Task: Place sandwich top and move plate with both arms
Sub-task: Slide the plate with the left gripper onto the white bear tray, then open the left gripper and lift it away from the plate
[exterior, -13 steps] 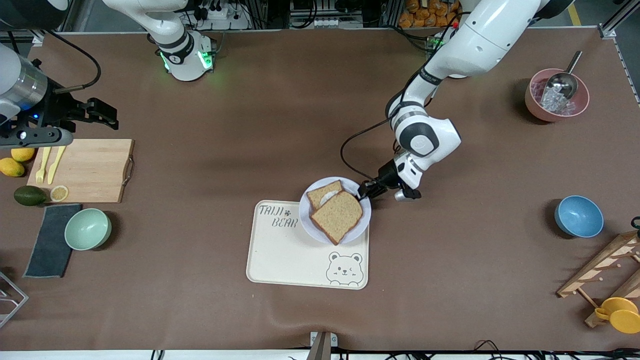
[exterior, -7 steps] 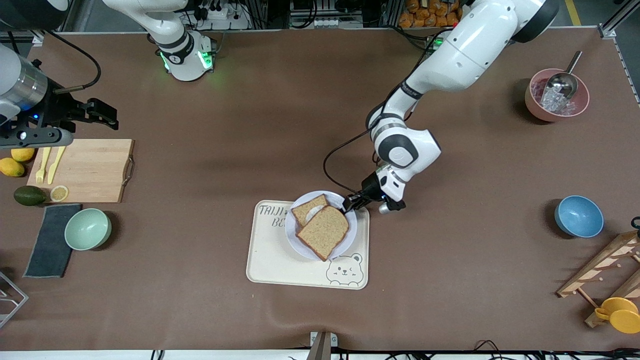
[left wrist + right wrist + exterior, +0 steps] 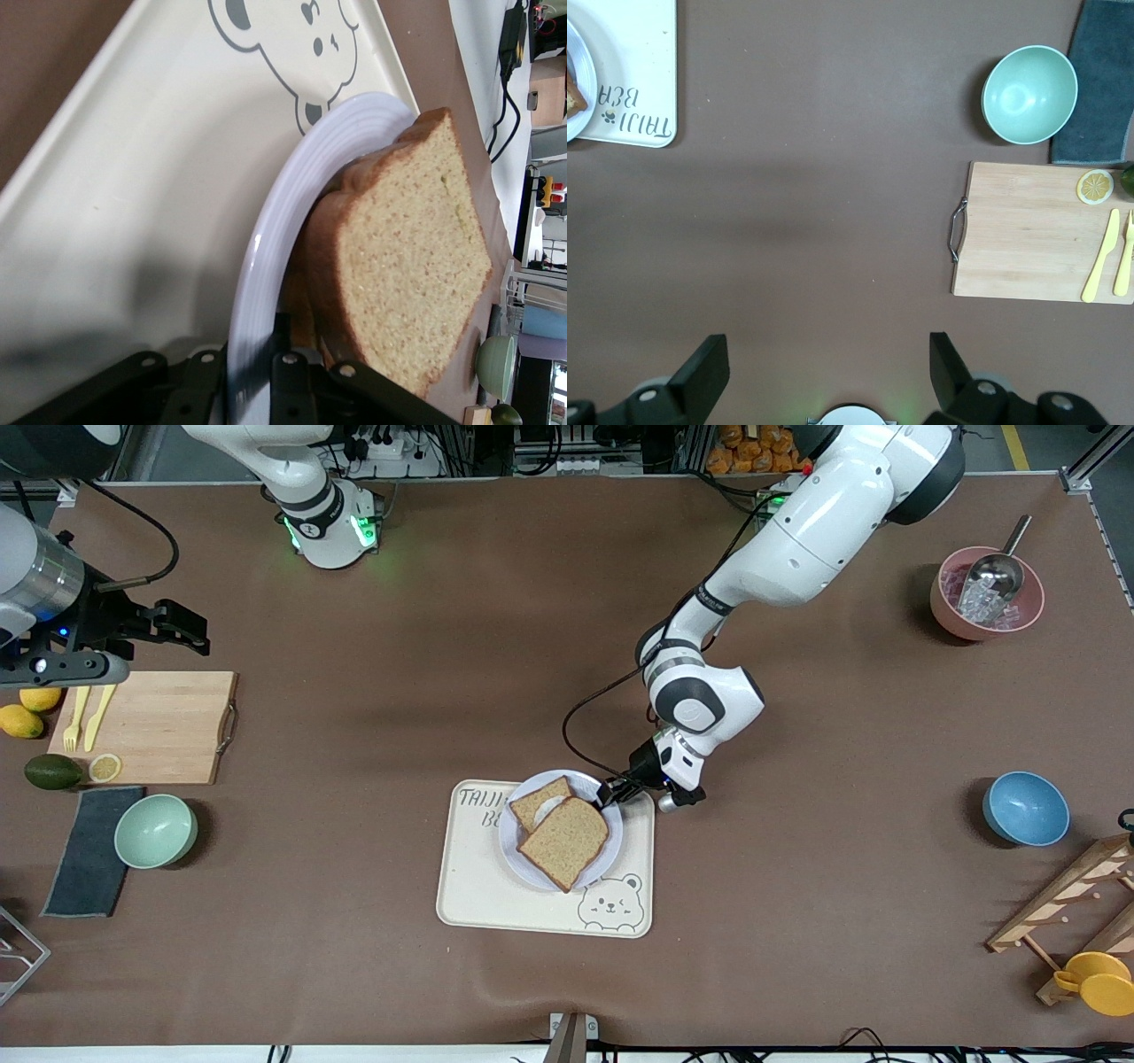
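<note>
Front view, centre of frame: the plate [image 3: 523, 868] is set on the tray [image 3: 496, 908], its rim pinched by the closed left gripper [image 3: 609, 794], the sandwich top [image 3: 565, 842] lying on it. Release seems due next. At the upper left edge, the right gripper [image 3: 824, 372] is kept wide open and empty.

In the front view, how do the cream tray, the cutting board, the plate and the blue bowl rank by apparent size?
1. Cream tray
2. Cutting board
3. Plate
4. Blue bowl
</note>
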Motion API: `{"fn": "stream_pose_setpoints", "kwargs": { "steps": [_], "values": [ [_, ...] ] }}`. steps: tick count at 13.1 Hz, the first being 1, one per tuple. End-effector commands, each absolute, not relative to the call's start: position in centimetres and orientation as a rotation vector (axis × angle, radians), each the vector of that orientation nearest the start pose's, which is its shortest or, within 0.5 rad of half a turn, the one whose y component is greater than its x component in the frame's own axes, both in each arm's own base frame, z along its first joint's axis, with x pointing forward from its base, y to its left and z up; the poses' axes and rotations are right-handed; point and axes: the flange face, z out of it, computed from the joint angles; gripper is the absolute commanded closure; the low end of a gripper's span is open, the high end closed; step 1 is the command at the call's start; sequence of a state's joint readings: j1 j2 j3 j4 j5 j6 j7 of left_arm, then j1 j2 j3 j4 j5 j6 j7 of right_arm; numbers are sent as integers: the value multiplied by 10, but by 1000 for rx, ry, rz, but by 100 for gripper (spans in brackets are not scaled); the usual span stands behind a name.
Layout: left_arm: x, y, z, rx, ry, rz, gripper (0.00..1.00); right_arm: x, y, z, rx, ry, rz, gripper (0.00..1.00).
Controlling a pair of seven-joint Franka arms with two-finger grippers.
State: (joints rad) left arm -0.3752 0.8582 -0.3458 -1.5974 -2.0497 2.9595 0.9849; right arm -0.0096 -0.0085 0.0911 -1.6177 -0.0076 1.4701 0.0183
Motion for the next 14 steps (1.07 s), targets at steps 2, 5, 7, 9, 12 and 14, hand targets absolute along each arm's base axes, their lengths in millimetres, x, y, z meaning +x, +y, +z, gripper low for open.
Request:
{"fn": "stream_pose_setpoints", "kwargs": {
  "steps": [2, 5, 7, 9, 12, 14],
  "values": [
    [558, -365, 145, 2190, 601, 347, 0, 541, 42, 601, -3168, -69, 233, 0],
    [564, -349, 170, 2251, 645, 435, 0, 540, 41, 600, -3168, -66, 245, 0],
    [565, -346, 177, 2259, 654, 452, 0, 540, 41, 598, -3168, -66, 253, 0],
    [564, -342, 190, 2281, 674, 483, 0, 539, 41, 598, -3167, -66, 262, 0],
    [564, -337, 206, 2307, 678, 529, 0, 541, 41, 595, -3166, -69, 270, 0],
    [562, -330, 223, 2325, 662, 566, 0, 540, 41, 594, -3166, -69, 272, 0]
  ]
}}
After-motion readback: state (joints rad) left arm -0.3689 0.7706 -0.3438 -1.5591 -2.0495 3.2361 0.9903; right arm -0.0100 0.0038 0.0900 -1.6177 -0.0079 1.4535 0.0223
